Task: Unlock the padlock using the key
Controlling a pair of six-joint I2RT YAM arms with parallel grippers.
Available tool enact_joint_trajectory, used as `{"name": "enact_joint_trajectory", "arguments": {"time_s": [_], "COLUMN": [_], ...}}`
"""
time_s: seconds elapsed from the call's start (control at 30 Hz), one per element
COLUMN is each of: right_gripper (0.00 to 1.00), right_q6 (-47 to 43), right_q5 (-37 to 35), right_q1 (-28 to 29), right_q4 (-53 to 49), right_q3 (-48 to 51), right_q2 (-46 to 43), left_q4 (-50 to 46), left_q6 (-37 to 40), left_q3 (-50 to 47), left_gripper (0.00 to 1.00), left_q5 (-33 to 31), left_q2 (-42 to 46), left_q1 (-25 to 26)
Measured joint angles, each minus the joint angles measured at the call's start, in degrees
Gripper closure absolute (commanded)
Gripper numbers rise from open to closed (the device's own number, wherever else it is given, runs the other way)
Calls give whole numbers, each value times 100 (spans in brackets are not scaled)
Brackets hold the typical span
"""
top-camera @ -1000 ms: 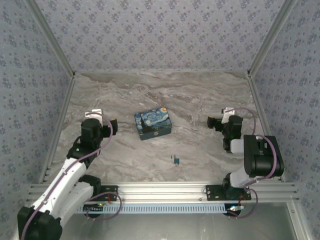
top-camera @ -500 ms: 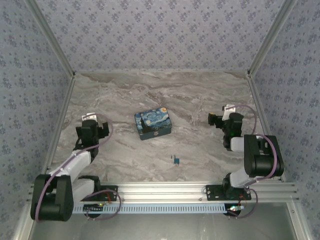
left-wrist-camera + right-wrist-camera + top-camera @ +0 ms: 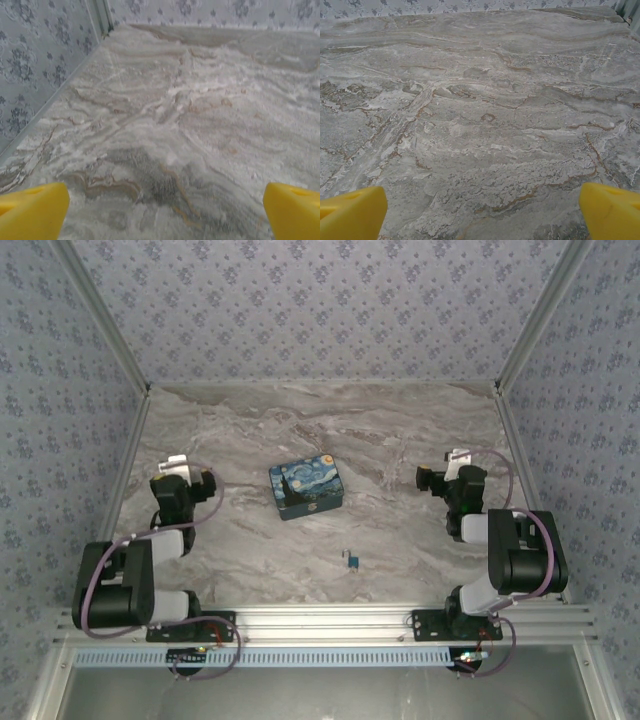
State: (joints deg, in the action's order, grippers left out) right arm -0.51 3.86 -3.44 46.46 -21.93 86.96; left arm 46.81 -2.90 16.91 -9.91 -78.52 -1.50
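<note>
The padlock (image 3: 351, 558), a tiny silvery-grey metal lock, lies loose on the grey-veined marbled desk (image 3: 400, 430), a little right of centre and toward the near side. On my overhead feed it is only a dark fleck with a blue bit touching it. I can't tell whether its shackle is open, or whether that blue bit is the key.

Up and to the left of it, near but not touching, sits the blue rectangular box painted with a swirling starry night (image 3: 306, 490), turned slightly askew.

Both sets of fingers are well apart from the lock. The left arm (image 3: 115, 585) is folded back by the left wall, its wrist about level with the box. The right arm (image 3: 520, 550) is folded likewise by the right wall. The padlock lies between them, nearer the silver aluminium rail (image 3: 330, 618) than either wrist is.

On my left wrist feed the yellow-tipped left fingers (image 3: 35, 207) sit in the bottom corners, spread wide and released, with bare marble between them. They face the desk's far left corner, where the blue-grey floral-patterned wall (image 3: 40, 60) meets it. The right fingers (image 3: 352, 210) look the same: yellow tips far apart, released, grasping nothing, over bare desk.
</note>
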Motion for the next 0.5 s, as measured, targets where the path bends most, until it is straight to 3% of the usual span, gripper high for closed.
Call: {"name": "enact_joint_trajectory", "arguments": {"time_s": [0.13, 0.27, 0.5], "right_gripper": [0, 0, 0], "right_q6": [0, 0, 0], "right_q5": [0, 0, 0], "right_q1": [0, 0, 0], "right_q4": [0, 0, 0], "right_q3": [0, 0, 0], "right_q2": [0, 2, 0], "left_q4": [796, 957, 452], "left_q6": [-35, -85, -125], "left_q3": [-203, -234, 446], "left_gripper": [1, 1, 1], "left_q5": [181, 251, 308], "left_q2": [-750, -868, -881], "left_q1": [0, -13, -59]}}
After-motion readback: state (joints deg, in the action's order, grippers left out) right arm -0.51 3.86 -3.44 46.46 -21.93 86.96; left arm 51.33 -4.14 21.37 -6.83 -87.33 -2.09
